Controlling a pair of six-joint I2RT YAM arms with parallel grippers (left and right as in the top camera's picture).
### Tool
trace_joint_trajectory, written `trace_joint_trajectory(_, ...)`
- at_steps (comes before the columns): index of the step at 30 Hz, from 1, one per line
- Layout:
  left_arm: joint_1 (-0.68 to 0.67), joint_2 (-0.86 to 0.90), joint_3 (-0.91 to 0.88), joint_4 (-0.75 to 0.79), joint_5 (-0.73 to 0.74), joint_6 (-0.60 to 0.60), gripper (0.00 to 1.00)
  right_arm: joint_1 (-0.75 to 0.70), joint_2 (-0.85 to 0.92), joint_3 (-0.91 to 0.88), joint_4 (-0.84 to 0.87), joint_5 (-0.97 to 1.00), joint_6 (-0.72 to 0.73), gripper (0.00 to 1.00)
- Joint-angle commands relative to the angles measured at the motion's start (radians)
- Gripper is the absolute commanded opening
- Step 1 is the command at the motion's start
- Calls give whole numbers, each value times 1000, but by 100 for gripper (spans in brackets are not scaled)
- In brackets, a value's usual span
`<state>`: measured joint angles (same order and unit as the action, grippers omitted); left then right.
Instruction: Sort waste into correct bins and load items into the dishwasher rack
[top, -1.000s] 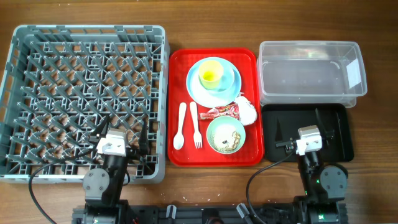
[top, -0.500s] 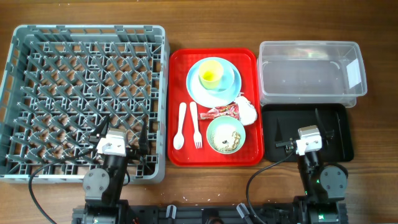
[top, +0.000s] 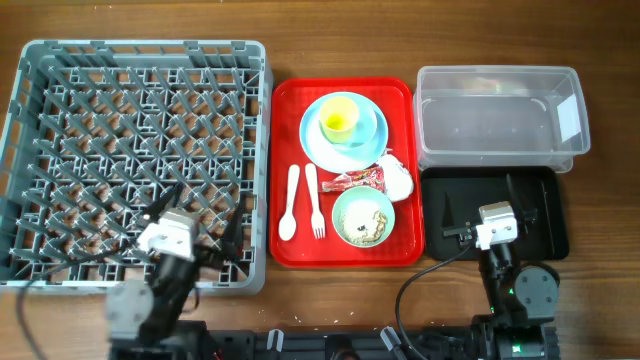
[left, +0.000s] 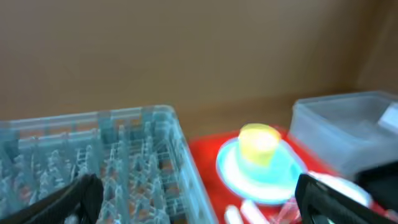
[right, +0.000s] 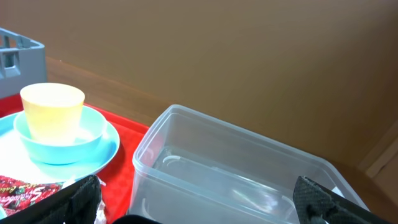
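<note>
Both jaws wide and empty, left gripper (top: 193, 222) and right gripper (top: 480, 205); spoon (top: 289, 205), fork (top: 315, 205), bowl (top: 363, 218) plain overhead, spoon and fork outside right wrist view.

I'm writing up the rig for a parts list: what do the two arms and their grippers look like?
The left arm and right arm are black, with round joint housings and a white block at each wrist. The left gripper and right gripper have dark tapered fingers. Black cables loop from each base.

Looks like a robotics lab bench; wooden table (top: 600, 40); plain brown wall (right: 217, 50).
</note>
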<state>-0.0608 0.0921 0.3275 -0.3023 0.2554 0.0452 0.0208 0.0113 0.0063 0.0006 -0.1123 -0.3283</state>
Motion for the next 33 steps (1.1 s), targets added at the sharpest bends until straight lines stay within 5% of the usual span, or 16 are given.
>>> trace_joint_trajectory(1,0,235,375,-207,90,-24,100,-2,-4,-1,7,-16,-12,100)
trace_joint_trajectory(6,0,765,1002,-766,279,-24,100,-2,-4,-1,7,-16,-12,100)
trace_joint_trajectory(11,-1,1032,1138,-839,350,-190,100,-2,-4,-1,7,-16,-12,100)
trace_joint_trajectory(12,-1,1063,1136,-866,350,-189,93,-2,-4,-1,7,-16,-12,100)
trace_joint_trajectory(16,-35,1205,1093,-984,291,-215,13,-2,-4,-1,7,-16,-12,100)
trace_joint_trajectory(17,-51,1226,1081,-996,256,-215,4,-2,-4,-1,7,-16,-11,100)
trace_joint_trajectory(25,-303,1298,943,-886,-55,-423,7,-2,-4,-1,7,-16,-11,100)
trace_joint_trajectory(28,-348,1296,943,-799,-55,-417,51,-2,-4,-1,7,-16,-12,100)
trace_joint_trajectory(31,-348,1297,943,-780,-32,-416,80,-2,-4,-1,7,-16,-12,100)
trace_joint_trajectory(33,-349,1297,938,-758,-32,-419,60,-2,-4,-1,7,-16,-12,100)
